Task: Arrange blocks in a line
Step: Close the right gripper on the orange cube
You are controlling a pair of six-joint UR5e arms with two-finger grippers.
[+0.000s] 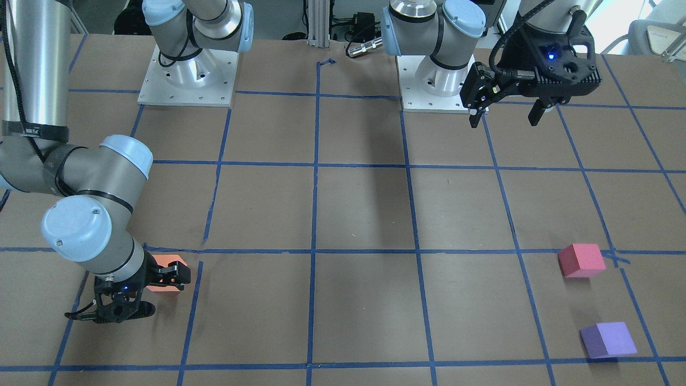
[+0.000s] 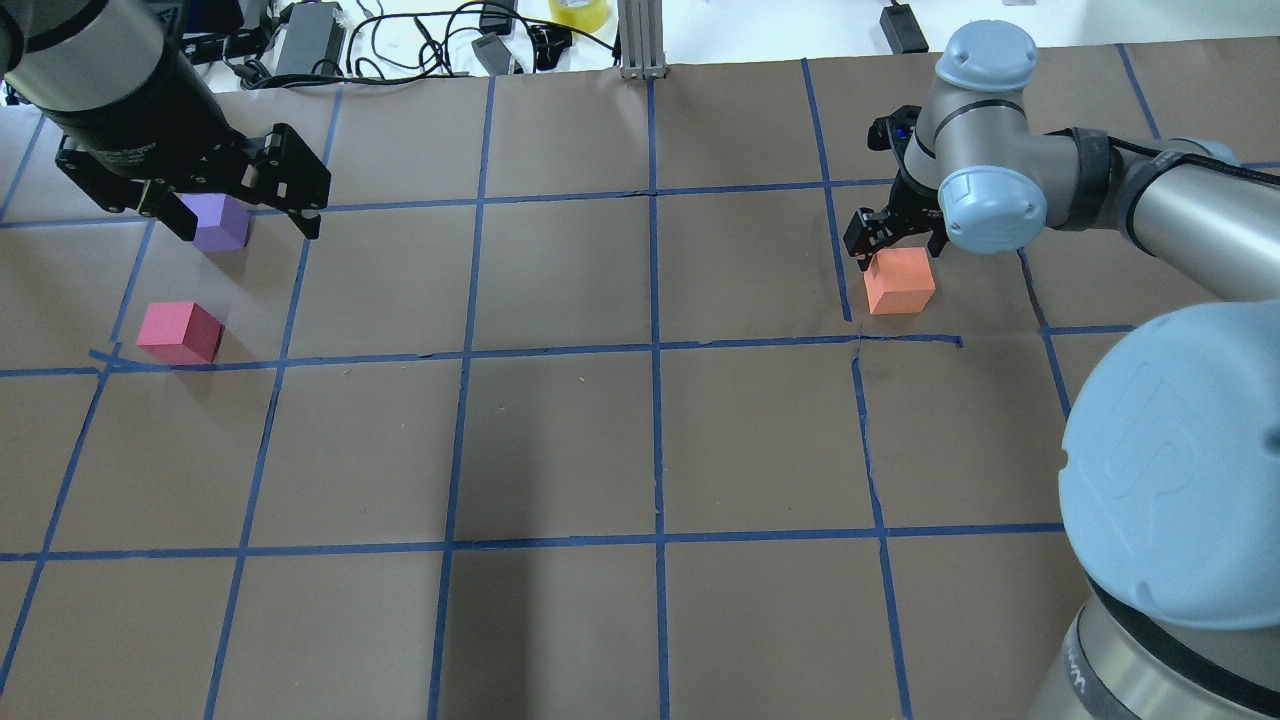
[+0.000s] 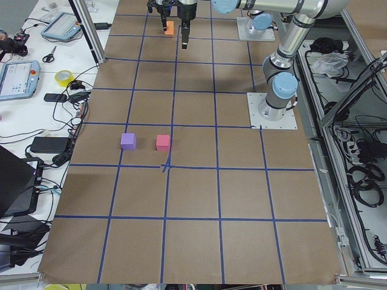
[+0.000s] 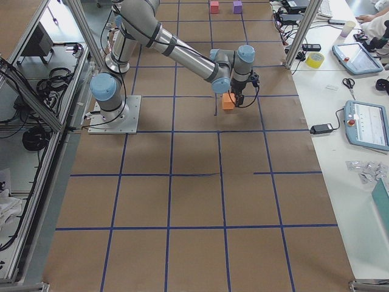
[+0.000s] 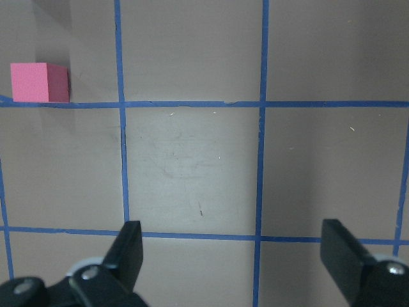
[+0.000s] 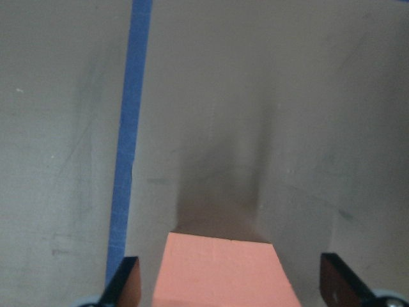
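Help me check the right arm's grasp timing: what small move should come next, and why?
Probably close the right gripper: its fingers stand open on either side of the orange block, with a gap showing on each side, so nothing grips it yet.

The orange cube [image 2: 899, 280] lies flat at the right; the pinkish-red cube [image 2: 180, 332] and the purple cube [image 2: 222, 222] lie near each other, far left.

Finish survey: blocks, table cover, arm hardware.
Matt and foam-like: the orange block [image 2: 899, 280] between the right gripper [image 6: 233, 284] fingers, the pinkish-red block [image 5: 38, 82] ahead-left of the left gripper [image 5: 235, 249], and the purple block [image 2: 222, 222]. Cover of the table [image 2: 560, 440]: matt brown paper, faintly scuffed, gridded with blue tape [image 2: 657, 440]. Gripper fingers: matt black plastic. The arm tubes [image 2: 1170, 210] are satin metal; the joint caps [image 2: 990, 55] are smooth pale-blue plastic.
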